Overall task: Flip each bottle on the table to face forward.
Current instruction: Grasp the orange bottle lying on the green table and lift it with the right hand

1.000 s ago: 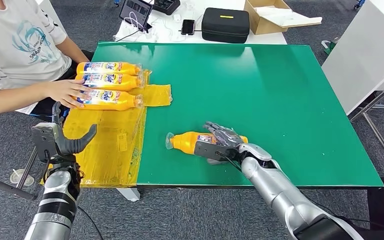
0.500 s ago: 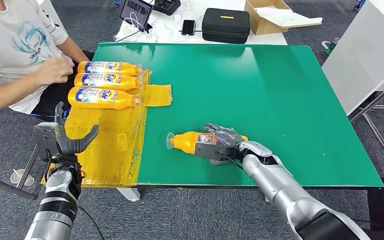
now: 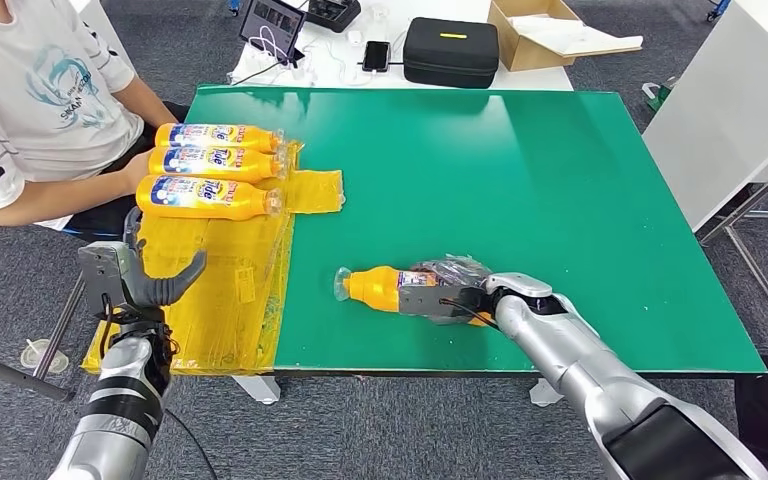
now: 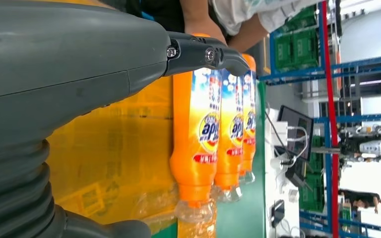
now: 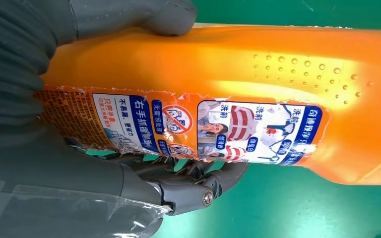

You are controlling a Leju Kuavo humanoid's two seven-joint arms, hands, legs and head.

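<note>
Our right hand (image 3: pixel 447 295) clamps the bottle (image 3: pixel 380 287) near the mat's (image 3: pixel 520 180) front edge; our left hand's (image 3: pixel 145 285) fingers are apart.

Three bottles (image 3: pixel 215 166) side by side on the sheet (image 3: pixel 210 280) at the table's (image 3: pixel 560 180) left; a fourth bottle (image 3: pixel 380 287) front centre.

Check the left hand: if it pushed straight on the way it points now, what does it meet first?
Probably the nearest of the three orange bottles lying on the yellow sheet. In the left wrist view the left hand aims along the sheet at it. The hand looks open and short of the table edge, but depth is uncertain.
</note>
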